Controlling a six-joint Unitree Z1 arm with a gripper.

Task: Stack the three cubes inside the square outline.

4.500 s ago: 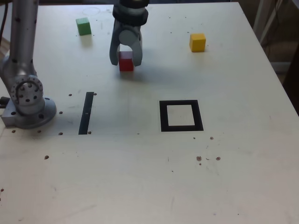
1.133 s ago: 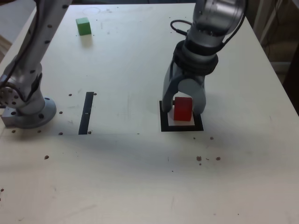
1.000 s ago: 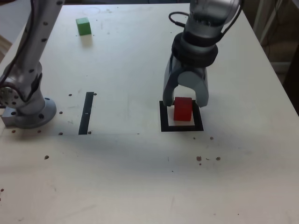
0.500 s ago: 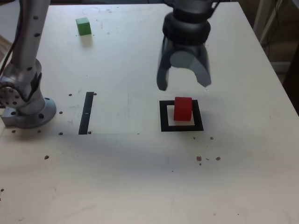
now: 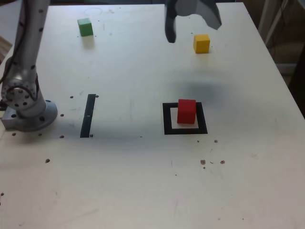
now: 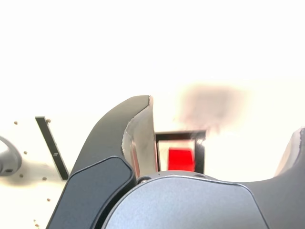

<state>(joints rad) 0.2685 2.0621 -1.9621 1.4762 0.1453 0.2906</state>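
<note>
The red cube (image 5: 186, 111) stands alone inside the black square outline (image 5: 166, 119), towards its far side. In the wrist view the red cube (image 6: 181, 159) and the square outline (image 6: 200, 150) show between the fingers (image 6: 138, 138). My gripper (image 5: 193, 29) hangs open and empty high over the table's far part, well beyond the red cube. The yellow cube (image 5: 201, 43) shows in the exterior view just below the gap between the gripper's fingertips. The green cube (image 5: 85, 26) rests at the far left of the exterior view.
The arm's grey base (image 5: 26, 107) is bolted at the exterior view's left edge. A thin black strip (image 5: 88, 115) lies between the base and the outline. The table's right edge (image 5: 281, 81) borders a darker floor.
The gripper let go of the red cube inside the outline, opened, then rose and drew back towards the table's far side. The red cube stays put; the yellow cube is uncovered again.
</note>
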